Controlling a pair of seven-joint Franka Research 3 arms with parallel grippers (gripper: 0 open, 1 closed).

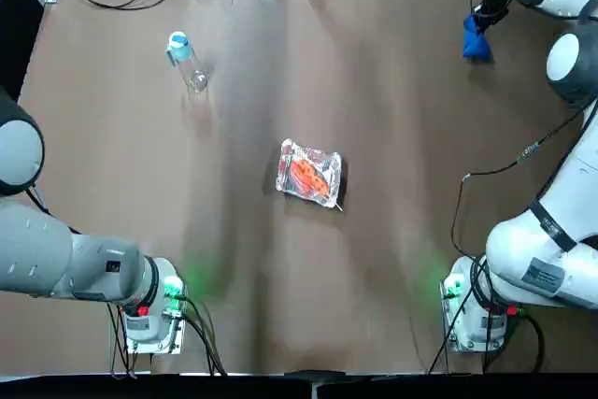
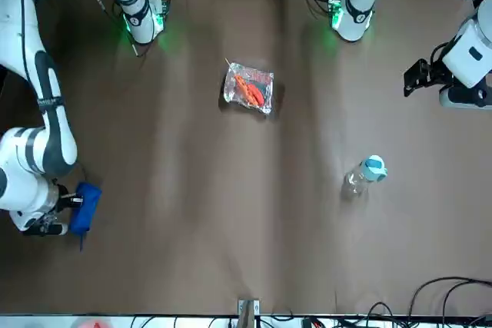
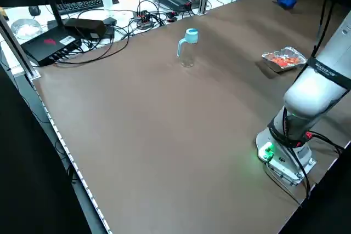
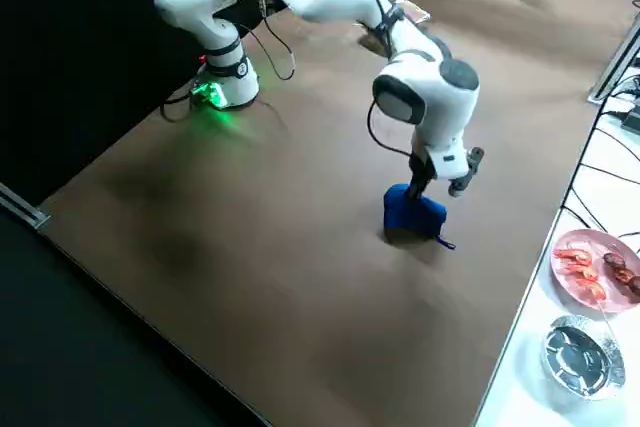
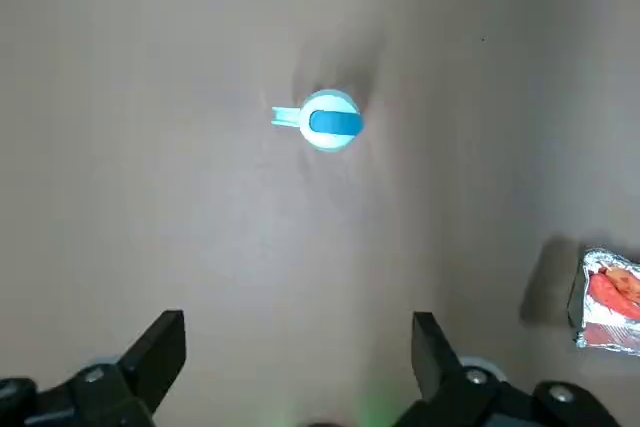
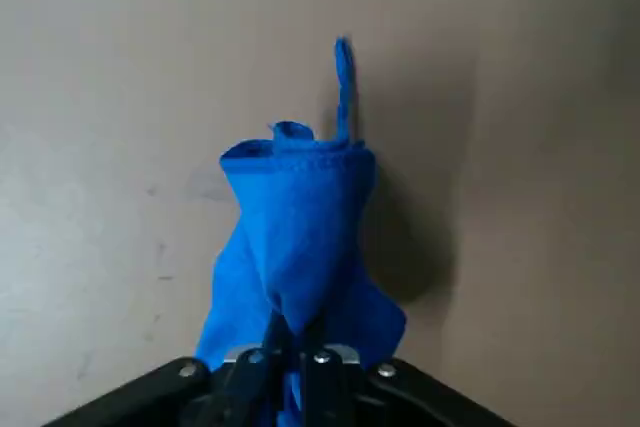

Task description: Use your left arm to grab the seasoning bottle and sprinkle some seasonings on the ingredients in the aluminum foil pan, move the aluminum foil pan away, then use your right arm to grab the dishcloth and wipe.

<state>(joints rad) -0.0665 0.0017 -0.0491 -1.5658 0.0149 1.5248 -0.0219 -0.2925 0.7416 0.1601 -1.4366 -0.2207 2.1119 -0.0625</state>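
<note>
The right gripper (image 6: 290,342) was pinched tight on the cloth (image 6: 300,237) at the far right corner of the tabletop (image 1: 392,100). The cloth (image 1: 476,39) hung bunched from the fingers with its lower end on or just above the surface (cannot tell which). A thin blue strip stuck out from its far end. The right arm (image 4: 400,57) reached from its green-lit base near the robot-side edge all the way to that corner.

The pan (image 1: 310,173) sat near the middle of the tabletop, with the orange-red food (image 1: 306,175) inside it. The bottle (image 1: 188,61) stood upright toward the far left part of the tabletop, well apart from the pan, blue cap on top.

The left gripper (image 5: 298,347) was spread wide and held nothing. It hung above the tabletop over the left side, looking straight down at the bottle cap (image 5: 330,121). The left arm (image 1: 56,249) was folded back near the left edge, close to its own base.

Off the tabletop, past the far edge, a round dish (image 4: 598,269) with red food and a small shiny round dish (image 4: 583,351) sat on a white surface, with cables and black boxes (image 3: 60,39) farther along the same side.
</note>
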